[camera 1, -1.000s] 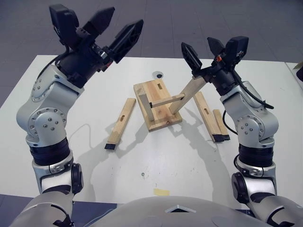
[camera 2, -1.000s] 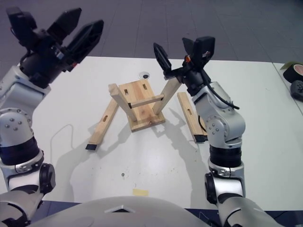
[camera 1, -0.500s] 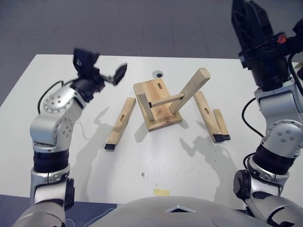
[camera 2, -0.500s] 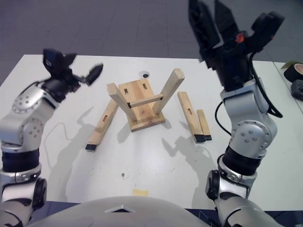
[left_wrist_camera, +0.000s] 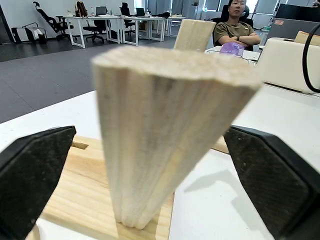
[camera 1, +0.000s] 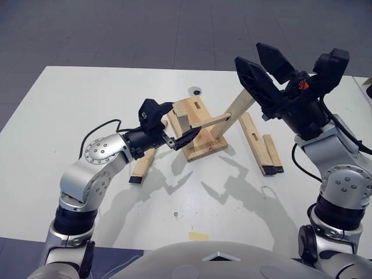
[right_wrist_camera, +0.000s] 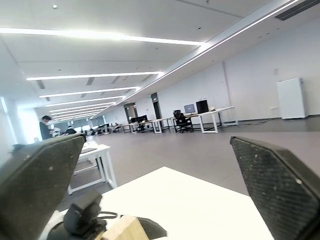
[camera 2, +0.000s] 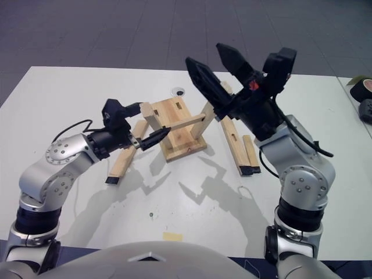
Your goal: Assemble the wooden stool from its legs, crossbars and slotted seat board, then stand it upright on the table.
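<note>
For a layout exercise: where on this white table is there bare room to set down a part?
Free: the far left corner of the white table, beyond the loose wooden leg; the strip between the slotted wooden seat board and yellow tape. Crowded: the centre, and two wooden pieces on its right.

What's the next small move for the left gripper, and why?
Probably close the left gripper on the standing leg. The left wrist view shows that leg sitting between its open fingers, with gaps on both sides, so nothing is gripped yet. The right gripper hangs open above the other leg, so nothing steadies the seat board.
</note>
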### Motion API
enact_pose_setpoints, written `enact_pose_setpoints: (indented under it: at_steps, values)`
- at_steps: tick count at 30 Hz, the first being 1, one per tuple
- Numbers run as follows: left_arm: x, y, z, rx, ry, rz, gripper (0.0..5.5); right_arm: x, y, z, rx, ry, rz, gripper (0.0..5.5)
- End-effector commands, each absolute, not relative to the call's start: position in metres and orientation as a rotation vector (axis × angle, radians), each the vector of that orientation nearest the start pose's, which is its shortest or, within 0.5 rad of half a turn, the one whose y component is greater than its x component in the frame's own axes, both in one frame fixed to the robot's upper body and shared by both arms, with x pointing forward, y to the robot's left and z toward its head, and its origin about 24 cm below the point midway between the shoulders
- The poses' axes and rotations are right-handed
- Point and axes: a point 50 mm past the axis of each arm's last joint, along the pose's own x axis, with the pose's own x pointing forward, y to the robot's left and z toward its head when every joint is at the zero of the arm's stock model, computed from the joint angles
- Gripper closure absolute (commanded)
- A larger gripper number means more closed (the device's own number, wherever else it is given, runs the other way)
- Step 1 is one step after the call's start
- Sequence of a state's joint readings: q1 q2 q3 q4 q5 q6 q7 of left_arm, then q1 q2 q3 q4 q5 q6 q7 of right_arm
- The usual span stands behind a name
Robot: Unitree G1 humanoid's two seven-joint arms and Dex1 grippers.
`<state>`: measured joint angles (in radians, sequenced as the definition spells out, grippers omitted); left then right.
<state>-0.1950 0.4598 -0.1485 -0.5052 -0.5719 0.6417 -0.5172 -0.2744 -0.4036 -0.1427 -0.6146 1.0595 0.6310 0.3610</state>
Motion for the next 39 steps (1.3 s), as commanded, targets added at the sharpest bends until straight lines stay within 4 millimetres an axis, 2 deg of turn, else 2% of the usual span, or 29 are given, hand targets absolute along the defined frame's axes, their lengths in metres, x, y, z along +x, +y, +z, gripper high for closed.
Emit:
enact_pose_setpoints:
  at_steps: [1,3,6,11,13,16,21,23,27,30,33,37,39]
  values:
    - [0.228,0.097,0.139,0.015,0.079,-1.114,0.1,0.228,-0.113,0.204,0.254,-0.211,1.02,0.11]
    - [0.223,0.091,0.137,0.026,0.087,-1.169,0.1,0.23,-0.105,0.198,0.211,-0.198,1.009,0.11]
    - [0.221,0.082,0.137,0.067,0.081,-1.247,0.1,0.231,-0.104,0.194,0.2,-0.206,0.978,0.11]
    - [0.224,0.074,0.156,0.057,-0.005,-1.324,0.1,0.22,-0.111,0.197,0.174,-0.22,1.055,0.11]
    - [0.231,0.082,0.158,0.067,-0.012,-1.272,0.1,0.216,-0.117,0.195,0.125,-0.196,1.073,0.11]
    - [0.249,0.101,0.155,0.097,-0.004,-1.101,0.1,0.213,-0.122,0.187,0.046,-0.136,1.061,0.11]
    - [0.293,0.156,0.16,0.13,-0.013,-0.663,0.1,0.228,-0.118,0.16,-0.211,-0.046,0.923,0.11]
    - [0.303,0.173,0.166,0.145,-0.026,-0.567,0.1,0.236,-0.127,0.159,-0.277,-0.047,0.843,0.11]
    - [0.3,0.18,0.166,0.142,-0.029,-0.575,0.1,0.25,-0.151,0.17,-0.333,-0.078,0.732,0.11]
    - [0.297,0.172,0.156,0.096,-0.013,-0.629,0.1,0.253,-0.151,0.169,-0.33,-0.085,0.733,0.11]
    - [0.308,0.173,0.155,0.079,-0.019,-0.61,0.1,0.251,-0.146,0.164,-0.304,-0.081,0.746,0.11]
    - [0.311,0.19,0.187,0.025,-0.142,-0.618,0.1,0.252,-0.147,0.161,-0.297,-0.071,0.736,0.11]
    - [0.299,0.198,0.205,-0.038,-0.189,-0.738,0.1,0.253,-0.148,0.16,-0.294,-0.066,0.729,0.11]
